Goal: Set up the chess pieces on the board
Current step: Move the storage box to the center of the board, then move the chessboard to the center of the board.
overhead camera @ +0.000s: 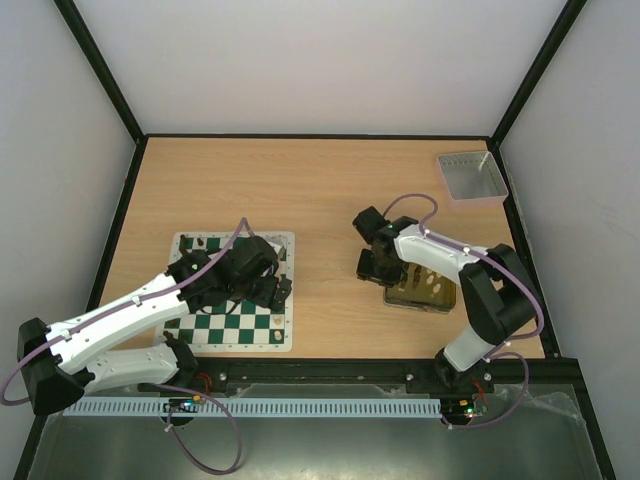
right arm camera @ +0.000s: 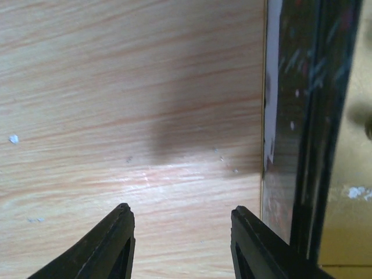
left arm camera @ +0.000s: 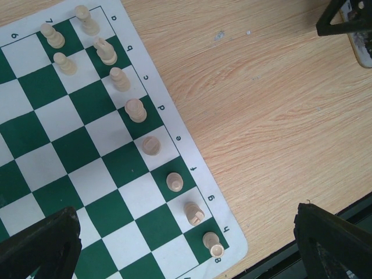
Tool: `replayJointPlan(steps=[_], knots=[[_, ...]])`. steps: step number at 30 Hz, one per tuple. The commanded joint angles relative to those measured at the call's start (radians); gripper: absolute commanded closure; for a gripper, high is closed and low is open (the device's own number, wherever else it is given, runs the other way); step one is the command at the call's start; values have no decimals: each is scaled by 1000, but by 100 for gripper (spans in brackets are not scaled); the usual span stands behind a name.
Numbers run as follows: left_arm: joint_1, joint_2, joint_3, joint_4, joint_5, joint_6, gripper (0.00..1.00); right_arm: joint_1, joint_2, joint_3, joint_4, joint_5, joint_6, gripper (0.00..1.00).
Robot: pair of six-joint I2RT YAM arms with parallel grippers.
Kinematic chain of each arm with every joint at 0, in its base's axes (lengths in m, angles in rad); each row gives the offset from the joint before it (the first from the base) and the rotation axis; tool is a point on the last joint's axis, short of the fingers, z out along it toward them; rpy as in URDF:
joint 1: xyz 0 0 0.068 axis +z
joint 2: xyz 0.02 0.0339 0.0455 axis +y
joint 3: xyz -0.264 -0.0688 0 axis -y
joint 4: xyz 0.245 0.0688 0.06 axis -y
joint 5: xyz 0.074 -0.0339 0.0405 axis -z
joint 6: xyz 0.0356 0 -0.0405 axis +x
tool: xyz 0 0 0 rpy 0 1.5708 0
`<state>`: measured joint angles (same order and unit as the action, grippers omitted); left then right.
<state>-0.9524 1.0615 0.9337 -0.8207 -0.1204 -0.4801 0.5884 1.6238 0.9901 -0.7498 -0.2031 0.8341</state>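
The wooden table (overhead camera: 330, 190) carries everything. The board (overhead camera: 232, 325), a green-and-white mat, lies flat at the table's near left, in front of the left arm's base, where that arm can cover it. Well to the right of the board sits 1 translucent yellow tray (overhead camera: 437, 296), which seems to hold the unplaced figures; pale specks show inside it, too small to count. Farther right of the board, toward the back corner, sits 1 small grey tray (overhead camera: 472, 177), its contents unreadable. The left gripper (left arm camera: 187, 210) hangs above the board's lettered right edge with its jaws spread wide and nothing between them, a released pose that suits having no piece to set down. The right gripper (right arm camera: 180, 208) hovers over bare wood between the board and the yellow tray, just beside the tray's rim. Its jaws are part-way apart and empty, probably sized for the tiny figure it should fetch next. Of the chess pieces (left arm camera: 135, 109), 10 cream-white ones stand on the board. 8 fill the edge row from a to h, 1 per square, and 2 stand in the next row inward, at its a and b end. By my reckoning, 6 squares of that second row await pawns. Whether black pieces stand on the board I cannot tell.
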Motion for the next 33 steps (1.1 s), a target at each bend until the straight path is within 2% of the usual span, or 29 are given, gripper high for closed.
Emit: replayJointPlan(steps=[1,3,4,6,7,8,11,21,24,28,31,33], knots=[[7,4,-12,-3,-6,0,0,-4,-58,-42,-33,28,-10,56],[9,12,-10,-5,-9,0,1,-4,-73,-45,-34,29,-13,55],[11,16,-8,-7,-11,-1,1,-4,-84,-40,-34,30,-11,49],[17,22,-3,-11,-10,-2,7,-4,-104,-18,-43,30,-8,34],[22,27,1,-14,-11,-1,11,-4,-111,-2,-57,31,-9,31],[29,31,5,-19,-12,-2,15,-4,-120,15,-70,31,-13,30],[67,47,18,-33,-7,-3,19,-3,-164,73,-131,35,-39,27],[262,176,105,-125,25,-30,4,-1,-346,258,-391,106,-187,13],[283,205,140,-159,34,-61,1,16,-413,283,-424,137,-179,11],[318,252,204,-233,54,-95,0,59,-475,304,-451,229,-159,8],[339,289,243,-286,82,-105,0,77,-515,295,-442,209,-145,8],[357,311,265,-313,77,-104,6,80,-533,276,-427,196,-145,8]])
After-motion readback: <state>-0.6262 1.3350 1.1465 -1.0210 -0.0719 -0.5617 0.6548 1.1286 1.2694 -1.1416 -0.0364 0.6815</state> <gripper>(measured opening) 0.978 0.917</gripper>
